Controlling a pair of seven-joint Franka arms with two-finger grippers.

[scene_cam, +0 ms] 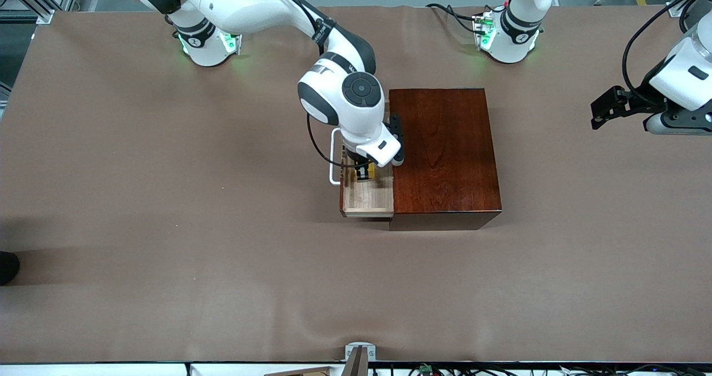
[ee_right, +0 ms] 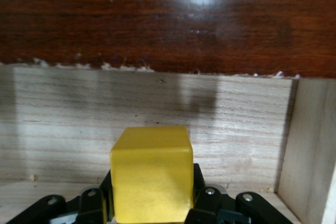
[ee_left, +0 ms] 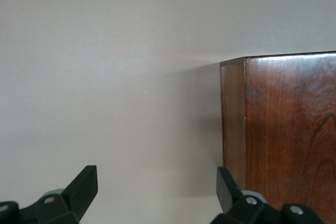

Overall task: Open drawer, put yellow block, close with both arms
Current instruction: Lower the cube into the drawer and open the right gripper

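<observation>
The reddish-brown box (scene_cam: pixel 445 153) stands mid-table, and its drawer (scene_cam: pixel 367 198) is pulled out toward the right arm's end, with the white handle (scene_cam: pixel 334 159) on its front. My right gripper (scene_cam: pixel 364 170) reaches down into the light-wood tray and is shut on the yellow block (scene_cam: pixel 371 171). In the right wrist view the block (ee_right: pixel 151 174) sits between the black fingers (ee_right: pixel 202 203), over the tray floor (ee_right: pixel 63 129). My left gripper (scene_cam: pixel 598 113) waits open and empty over the table at the left arm's end. Its wrist view shows the spread fingertips (ee_left: pixel 84 184) and a box corner (ee_left: pixel 278 129).
The brown table cover (scene_cam: pixel 167 226) spreads wide around the box. Both arm bases stand along the table's top edge, with cables (scene_cam: pixel 450 11) lying by the left arm's base. A small bracket (scene_cam: pixel 359 354) sits at the table edge nearest the front camera.
</observation>
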